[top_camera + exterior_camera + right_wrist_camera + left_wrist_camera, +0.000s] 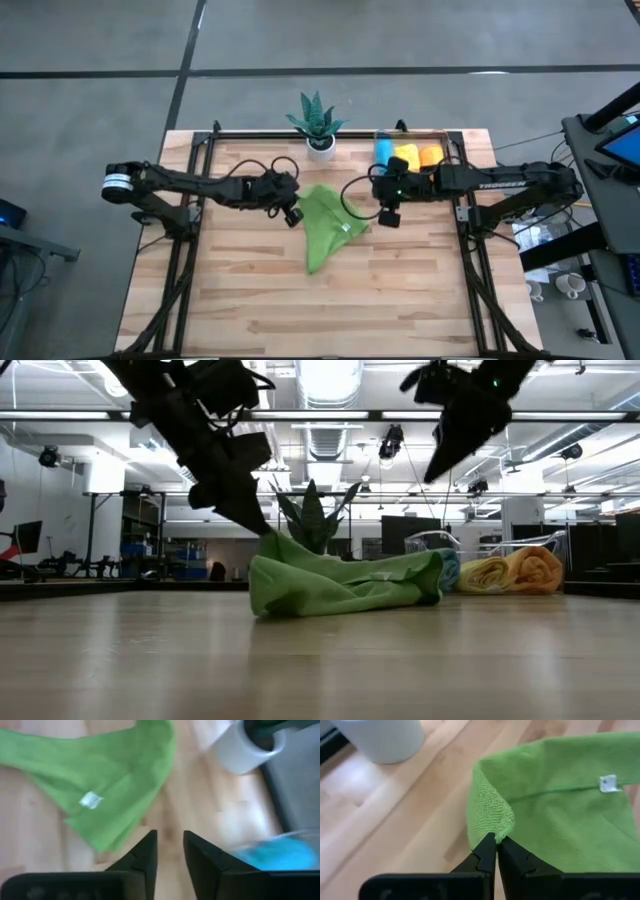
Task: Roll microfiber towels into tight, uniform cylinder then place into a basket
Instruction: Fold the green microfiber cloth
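Trouble looms: left pincer (496,840) pinches only the green towel (326,228) corner, which may slip free; right pincer (170,840), released, hangs above it.

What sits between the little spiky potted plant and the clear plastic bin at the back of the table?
Nothing: in the high view only bare wooden tabletop separates the potted plant from the clear bin.

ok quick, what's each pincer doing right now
left pincer: closed on a corner of the green towel
right pincer: open, holding nothing, raised beside the towel
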Robot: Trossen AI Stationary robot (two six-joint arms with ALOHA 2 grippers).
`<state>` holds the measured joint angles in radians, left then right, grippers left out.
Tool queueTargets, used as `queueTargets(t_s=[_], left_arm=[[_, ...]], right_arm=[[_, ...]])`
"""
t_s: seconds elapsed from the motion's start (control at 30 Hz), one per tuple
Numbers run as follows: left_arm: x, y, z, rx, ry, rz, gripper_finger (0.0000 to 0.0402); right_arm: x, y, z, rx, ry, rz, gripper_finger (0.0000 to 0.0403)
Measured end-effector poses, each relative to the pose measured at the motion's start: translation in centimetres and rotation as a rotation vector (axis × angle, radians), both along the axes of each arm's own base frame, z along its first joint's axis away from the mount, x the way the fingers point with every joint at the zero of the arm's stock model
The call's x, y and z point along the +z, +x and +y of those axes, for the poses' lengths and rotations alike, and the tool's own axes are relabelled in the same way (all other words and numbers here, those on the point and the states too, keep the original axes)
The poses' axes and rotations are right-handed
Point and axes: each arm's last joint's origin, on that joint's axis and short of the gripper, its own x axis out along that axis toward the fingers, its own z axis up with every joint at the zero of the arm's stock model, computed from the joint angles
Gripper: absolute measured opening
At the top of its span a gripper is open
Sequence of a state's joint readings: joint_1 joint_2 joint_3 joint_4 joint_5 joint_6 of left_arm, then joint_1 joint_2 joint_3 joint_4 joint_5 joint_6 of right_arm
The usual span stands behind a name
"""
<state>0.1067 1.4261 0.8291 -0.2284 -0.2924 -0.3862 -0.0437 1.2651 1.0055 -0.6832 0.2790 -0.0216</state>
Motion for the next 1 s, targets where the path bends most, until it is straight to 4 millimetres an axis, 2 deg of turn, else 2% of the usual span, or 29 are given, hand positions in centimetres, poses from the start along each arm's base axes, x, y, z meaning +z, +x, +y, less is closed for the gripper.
queueTargets(t_s=[0.17, 0.37, 0.5, 0.67, 0.83, 1.0], left_arm=[[-0.6, 0.0, -0.6, -0.015, 0.015, -0.049, 0.0000], [0.0, 0.5, -0.5, 0.067, 0.115, -0.128, 0.0000], [0.3, 0.7, -0.5, 0.069, 0.154, -0.162, 0.0000], [0.4, 0.9, -0.5, 0.057, 0.168, -0.173, 0.0000], [0.4, 0.9, -0.5, 0.045, 0.181, -0.167, 0.0000], [0.3, 0.9, -0.6, 0.039, 0.185, -0.162, 0.0000]], right_arm=[[-3.1, 0.2, 1.0, 0.073, 0.138, -0.066, 0.0142], [-5.5, 0.3, 4.0, 0.305, 0.057, -0.099, 0.0198], [-7.2, 0.9, 6.4, 0.355, -0.044, -0.074, 0.0204], [-10.1, 2.6, 8.6, 0.401, -0.194, 0.058, 0.0205], [-12.6, 5.1, 9.4, 0.414, -0.244, 0.154, 0.0205], [-13.5, 6.7, 9.6, 0.399, -0.377, 0.216, 0.0201]])
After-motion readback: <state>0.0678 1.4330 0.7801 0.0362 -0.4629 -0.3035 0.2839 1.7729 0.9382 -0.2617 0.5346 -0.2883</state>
